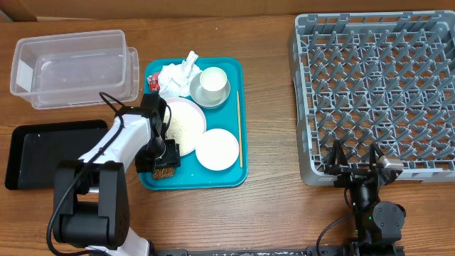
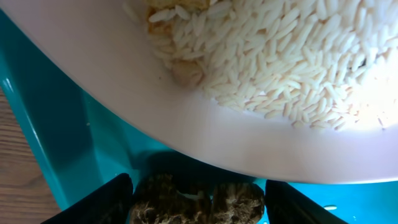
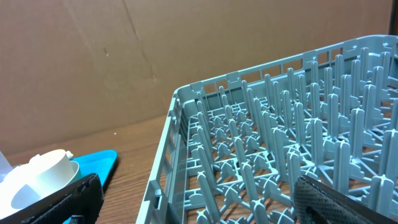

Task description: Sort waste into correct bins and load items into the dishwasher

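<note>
Dishwasher rack (image 1: 377,85) sits well right of the teal tray (image 1: 213,178). I see the rice plate (image 1: 186,122) on that tray, and at the tray's near left corner my left gripper (image 1: 164,166) clamps a brown clump (image 2: 196,199). My right gripper (image 1: 357,171), far right of the tray, hangs spread apart.

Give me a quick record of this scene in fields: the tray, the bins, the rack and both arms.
teal tray: rice plate, empty plate, cup, crumpled paper, chopstick
left gripper: jaws closed on brown food lump
right gripper: open, beside dish rack
clear bin: looks empty
black tray: looks empty
</note>
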Controlling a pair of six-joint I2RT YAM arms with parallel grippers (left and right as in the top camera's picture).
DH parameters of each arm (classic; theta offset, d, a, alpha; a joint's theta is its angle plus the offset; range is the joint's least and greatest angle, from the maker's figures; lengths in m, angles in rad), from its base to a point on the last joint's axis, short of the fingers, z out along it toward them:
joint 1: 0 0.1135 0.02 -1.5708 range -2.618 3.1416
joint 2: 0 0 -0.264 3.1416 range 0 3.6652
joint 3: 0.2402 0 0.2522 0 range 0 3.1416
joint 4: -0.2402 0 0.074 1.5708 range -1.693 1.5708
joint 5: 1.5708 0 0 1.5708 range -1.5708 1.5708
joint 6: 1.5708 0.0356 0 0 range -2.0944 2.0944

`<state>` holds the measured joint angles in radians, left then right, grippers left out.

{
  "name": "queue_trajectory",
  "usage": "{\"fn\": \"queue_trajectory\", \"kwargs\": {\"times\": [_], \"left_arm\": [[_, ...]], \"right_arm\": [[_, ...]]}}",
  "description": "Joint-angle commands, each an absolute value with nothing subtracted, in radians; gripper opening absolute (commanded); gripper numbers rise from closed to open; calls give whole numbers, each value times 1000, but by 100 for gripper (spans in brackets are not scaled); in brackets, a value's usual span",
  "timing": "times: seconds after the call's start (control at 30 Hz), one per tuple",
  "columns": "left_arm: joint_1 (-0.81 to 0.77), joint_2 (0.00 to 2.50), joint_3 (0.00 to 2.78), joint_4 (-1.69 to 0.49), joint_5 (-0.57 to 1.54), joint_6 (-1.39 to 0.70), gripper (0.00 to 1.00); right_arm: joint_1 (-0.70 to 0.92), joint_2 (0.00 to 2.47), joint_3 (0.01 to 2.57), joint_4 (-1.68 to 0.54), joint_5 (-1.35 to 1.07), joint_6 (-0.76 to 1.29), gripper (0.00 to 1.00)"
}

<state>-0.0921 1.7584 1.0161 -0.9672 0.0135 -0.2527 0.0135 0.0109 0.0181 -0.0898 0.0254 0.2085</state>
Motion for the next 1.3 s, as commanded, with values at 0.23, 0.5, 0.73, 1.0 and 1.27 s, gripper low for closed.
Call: {"fn": "queue_trajectory", "kwargs": {"times": [0.23,0.5,0.73,1.0,1.27], "left_arm": [[-91,1765,1016,-973,8,-262,63],[-91,1765,1138,-1105,12,-263,60],[-77,1765,1308,-1181,11,-266,66],[44,1765,1443,-1185,43,-270,67],[111,1765,1437,-1260,155,-200,73]], "right_arm": [[10,3,8,-82,20,202,100],[10,3,8,-82,21,202,100],[10,3,8,-82,20,202,100],[10,3,8,-82,20,202,100],[10,3,8,-82,21,202,100]]}}
